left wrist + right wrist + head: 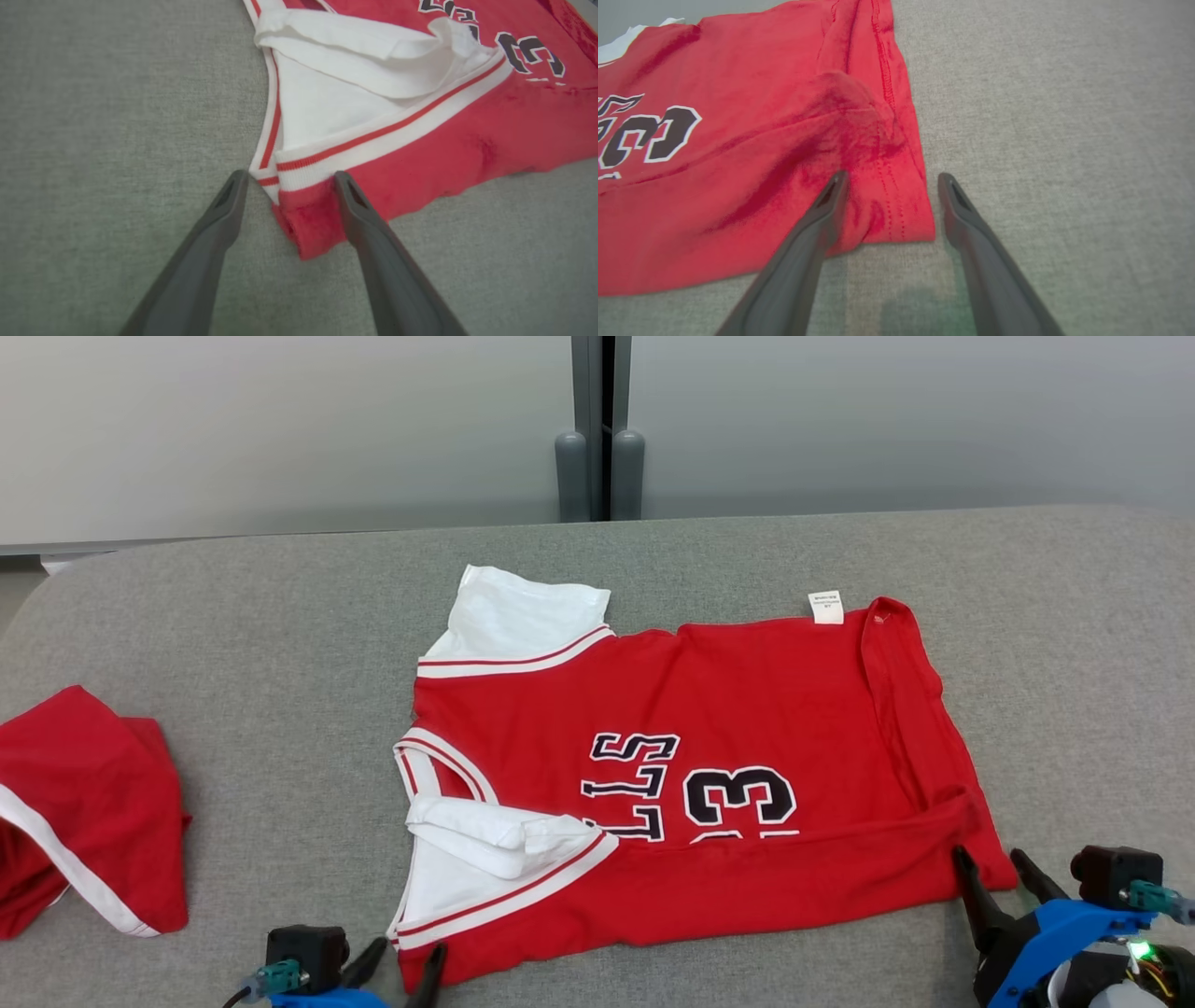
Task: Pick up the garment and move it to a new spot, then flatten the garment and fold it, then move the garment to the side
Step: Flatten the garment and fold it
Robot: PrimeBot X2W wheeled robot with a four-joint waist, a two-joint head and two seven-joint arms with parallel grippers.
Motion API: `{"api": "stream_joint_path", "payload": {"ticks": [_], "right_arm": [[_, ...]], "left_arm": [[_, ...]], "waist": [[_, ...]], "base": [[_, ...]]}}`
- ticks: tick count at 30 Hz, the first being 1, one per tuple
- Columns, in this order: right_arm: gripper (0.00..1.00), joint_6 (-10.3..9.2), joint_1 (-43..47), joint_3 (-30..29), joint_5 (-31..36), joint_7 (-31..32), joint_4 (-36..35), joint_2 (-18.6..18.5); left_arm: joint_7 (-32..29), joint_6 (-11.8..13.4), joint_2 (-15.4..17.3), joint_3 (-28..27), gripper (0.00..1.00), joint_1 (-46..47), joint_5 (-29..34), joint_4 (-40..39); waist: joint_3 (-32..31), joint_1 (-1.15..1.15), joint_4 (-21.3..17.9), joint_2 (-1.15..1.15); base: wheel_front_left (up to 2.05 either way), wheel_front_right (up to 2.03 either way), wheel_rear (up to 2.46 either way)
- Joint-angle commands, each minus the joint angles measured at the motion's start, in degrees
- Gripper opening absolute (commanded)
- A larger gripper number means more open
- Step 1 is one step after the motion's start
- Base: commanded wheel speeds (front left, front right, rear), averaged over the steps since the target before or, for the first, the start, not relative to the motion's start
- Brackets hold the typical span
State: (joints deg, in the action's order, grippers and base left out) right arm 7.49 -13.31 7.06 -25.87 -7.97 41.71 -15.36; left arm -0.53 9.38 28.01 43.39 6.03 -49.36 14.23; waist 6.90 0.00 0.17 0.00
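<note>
Head view: L pincer (406, 956) open astride jersey (747, 709) cnr.

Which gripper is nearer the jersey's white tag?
Right. The right gripper straddles the jersey's near right corner, on the tag's side; left gripper straddles the near left corner, farther away.

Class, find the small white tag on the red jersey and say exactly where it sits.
In the head view the white tag sticks out past the far edge of the red jersey, right of centre, just left of its turned-over hem.
</note>
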Motion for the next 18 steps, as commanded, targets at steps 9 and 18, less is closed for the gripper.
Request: {"api": "stream_joint_path", "payload": {"ticks": [9,18], "right_arm": [[0.51,0.08,-2.4,4.8,-2.5,4.3,5.6,1.1],[0.00,0.01,-4.0,7.3,-6.4,2.3,4.7,-0.9]], "left_arm": [[-5.4,-2.4,-1.1,0.9,0.59,1.8,-3.5,2.3],[-6.4,-2.6,0.5,0.2,0.00,2.3,-4.2,1.1]], "waist": [[-0.2,0.00,-0.4,0.00],[-0.7,0.00,-0.6,0.00]], "base": [[0.00,0.00,0.00],[0.00,0.00,0.00]]}}
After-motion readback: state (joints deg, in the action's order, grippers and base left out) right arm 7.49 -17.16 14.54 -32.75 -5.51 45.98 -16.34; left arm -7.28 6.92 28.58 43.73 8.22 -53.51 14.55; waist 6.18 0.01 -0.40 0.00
